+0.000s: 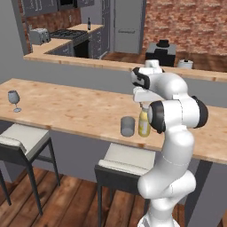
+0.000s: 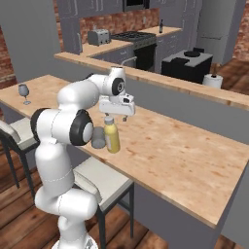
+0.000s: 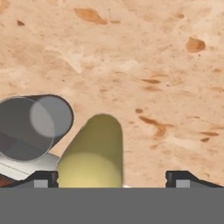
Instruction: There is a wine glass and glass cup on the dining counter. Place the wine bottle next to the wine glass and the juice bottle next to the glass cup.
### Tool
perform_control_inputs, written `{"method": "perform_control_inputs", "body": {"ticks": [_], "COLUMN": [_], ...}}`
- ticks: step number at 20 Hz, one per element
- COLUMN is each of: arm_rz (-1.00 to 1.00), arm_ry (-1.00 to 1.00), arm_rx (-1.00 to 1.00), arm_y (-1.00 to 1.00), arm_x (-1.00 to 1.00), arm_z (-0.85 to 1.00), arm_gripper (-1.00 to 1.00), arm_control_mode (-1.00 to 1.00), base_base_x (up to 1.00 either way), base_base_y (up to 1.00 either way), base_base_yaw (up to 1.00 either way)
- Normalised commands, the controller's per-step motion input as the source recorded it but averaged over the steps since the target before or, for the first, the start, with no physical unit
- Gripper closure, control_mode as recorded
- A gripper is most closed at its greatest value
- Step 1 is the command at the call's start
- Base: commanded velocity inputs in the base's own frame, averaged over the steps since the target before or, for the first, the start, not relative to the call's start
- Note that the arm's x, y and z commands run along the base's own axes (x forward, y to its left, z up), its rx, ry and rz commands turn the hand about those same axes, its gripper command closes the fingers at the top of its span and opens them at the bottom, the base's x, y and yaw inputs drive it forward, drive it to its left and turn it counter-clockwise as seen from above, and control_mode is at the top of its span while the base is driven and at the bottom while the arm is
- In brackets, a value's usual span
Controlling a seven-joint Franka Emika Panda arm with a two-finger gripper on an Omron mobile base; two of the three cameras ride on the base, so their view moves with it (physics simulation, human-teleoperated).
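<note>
The robot arm (image 1: 170, 146) is built of glossy white, rounded, tube-like segments. Dark charcoal discs cap the joints at elbow and wrist. The hand is a white block with a dark band behind it. The two-finger gripper (image 2: 116, 118) carries small dark tips with grey pads (image 3: 41, 183).

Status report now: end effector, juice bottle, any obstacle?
End effector open, above juice bottle. Bottle upright on dining counter, beside glass cup. Cup is an obstacle near.
</note>
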Motion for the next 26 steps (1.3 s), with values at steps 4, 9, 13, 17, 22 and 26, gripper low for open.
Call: {"method": "perform_control_inputs", "body": {"ticks": [4,9,13,17,22,26], "arm_rz": [0.00,0.00,0.00,0.00,0.00,-0.01], "arm_ry": [-0.09,-0.06,-0.05,-0.11,-0.16,-0.17], "arm_rx": [0.00,0.00,0.00,0.00,0.00,0.00], "arm_y": [0.00,0.00,0.00,-0.05,-0.12,-0.16], "arm_x": [-0.01,0.00,-0.06,-0.17,-0.35,-0.48], "arm_z": [0.05,0.14,0.20,0.23,0.18,0.13], "arm_gripper": [-1.00,-1.00,-1.00,-1.00,-1.00,-1.00], "arm_control_mode": [-1.00,-1.00,-1.00,-1.00,-1.00,-1.00], "base_base_x": [0.00,0.00,0.00,0.00,0.00,0.00], "base_base_y": [0.00,0.00,0.00,0.00,0.00,0.00], "base_base_yaw": [0.00,0.00,0.00,0.00,0.00,0.00]}}
